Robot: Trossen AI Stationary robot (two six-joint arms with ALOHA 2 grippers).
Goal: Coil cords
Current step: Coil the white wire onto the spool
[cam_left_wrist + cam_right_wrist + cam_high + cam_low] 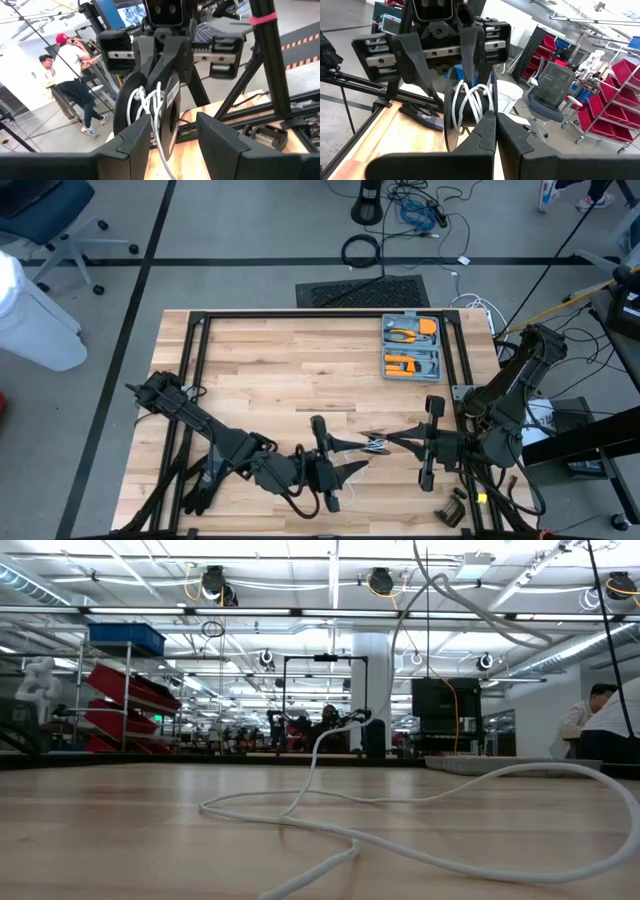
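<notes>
A small round dark-and-white cord bundle hangs high over the table's near middle, white turns wound over a dark disc. My right gripper reaches in level from the table's right and is shut on it. My left gripper comes level from the left and faces it, open. Its fingers stand either side of the white cord tail that drops from the bundle; I cannot tell whether they touch. More white cord lies in slack loops on the tabletop. My right gripper pinches the bundle between its two shut fingers at the edge nearest that arm, over the white turns. The fingers lie level, coming from the table's right. The bundle stands on edge, clear of the table, with its tail hanging slack below.
An orange-and-grey tool tray sits at the far right of the table. Small dark parts lie near the near right corner. Black frame rails run along the table's sides. People stand in the room beyond.
</notes>
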